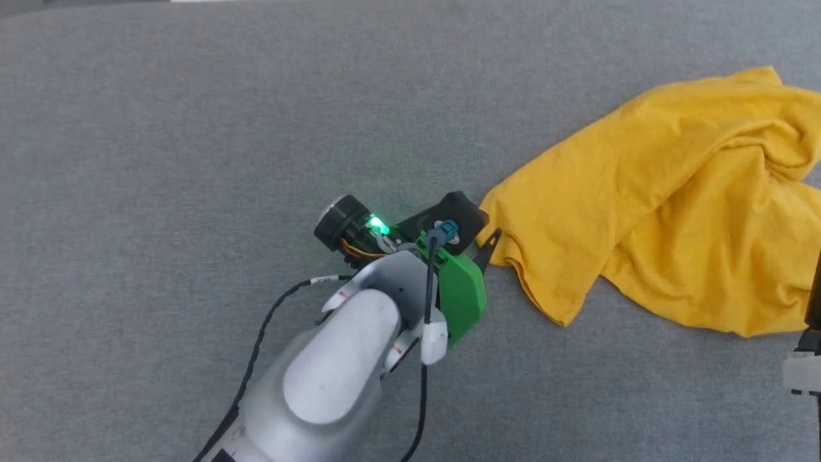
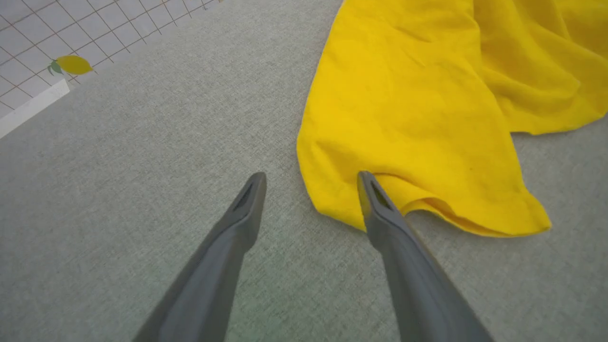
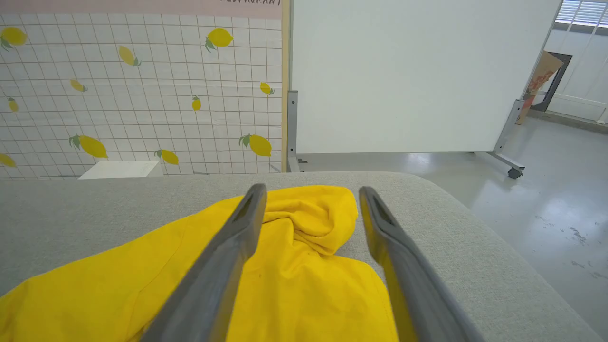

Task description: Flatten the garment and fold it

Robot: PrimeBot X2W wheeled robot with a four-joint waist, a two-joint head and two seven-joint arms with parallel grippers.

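Observation:
The garment [image 1: 673, 192] is a plain yellow T-shirt lying crumpled at the right of the grey padded surface; no print shows. My left gripper [image 1: 485, 249] reaches from the lower middle to the garment's left corner. In the left wrist view the left gripper [image 2: 311, 176] is open, one finger over the hem of the garment [image 2: 403, 109], the other over bare grey fabric. My right gripper [image 3: 312, 191] hangs open above the garment [image 3: 294, 280] with nothing held. A bit of the right arm [image 1: 805, 366] shows at the right edge.
The grey padded surface [image 1: 192, 128] stretches wide to the left. Its rounded far edge [image 3: 475, 228] drops to a glossy floor [image 3: 546, 199]. Beyond stand a tiled wall with lemon prints [image 3: 142, 95] and a white panel on wheels [image 3: 403, 71].

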